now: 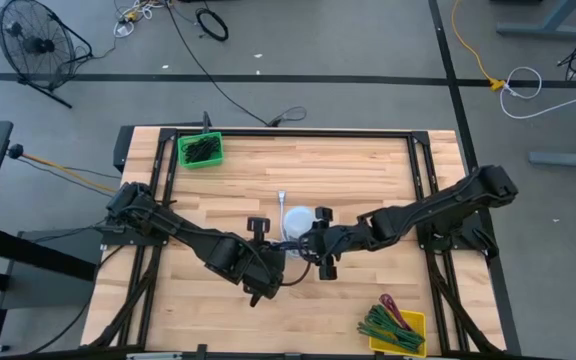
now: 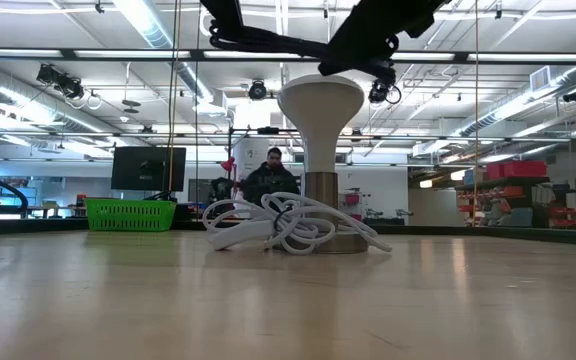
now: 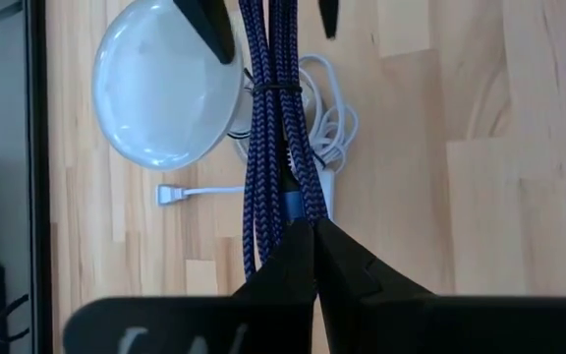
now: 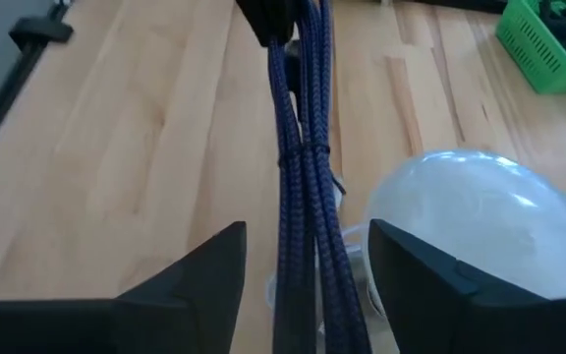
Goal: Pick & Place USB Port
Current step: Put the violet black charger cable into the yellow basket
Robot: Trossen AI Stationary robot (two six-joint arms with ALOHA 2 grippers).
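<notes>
near the middle of the table (image 1: 368, 170), both arms meet over a white round-topped object (image 1: 298, 222) with a coil of white cable (image 2: 288, 228) lying at its base. the left gripper (image 1: 268, 285) sits at about seven o'clock from that white object, and its jaws are pinched together on one end of a bundle of blue braided cable (image 3: 278, 138), which is tied with a thin band partway along. the right gripper (image 1: 325, 262) is at roughly four o'clock from the white object; its jaws stand wide, one finger (image 4: 204, 280) on each side of the same blue bundle, and i cannot tell whether either one touches it. the bundle hangs in the air above the white cable, stretched between the two grippers. a white plug end (image 3: 170, 194) lies flat on the wood just beside the round object. a green basket (image 1: 200, 150) sits toward eleven o'clock on the table, and a yellow tray (image 1: 415, 322) holding coloured cables sits toward five o'clock. a person (image 2: 271, 178) shows beyond the table in the low view.
</notes>
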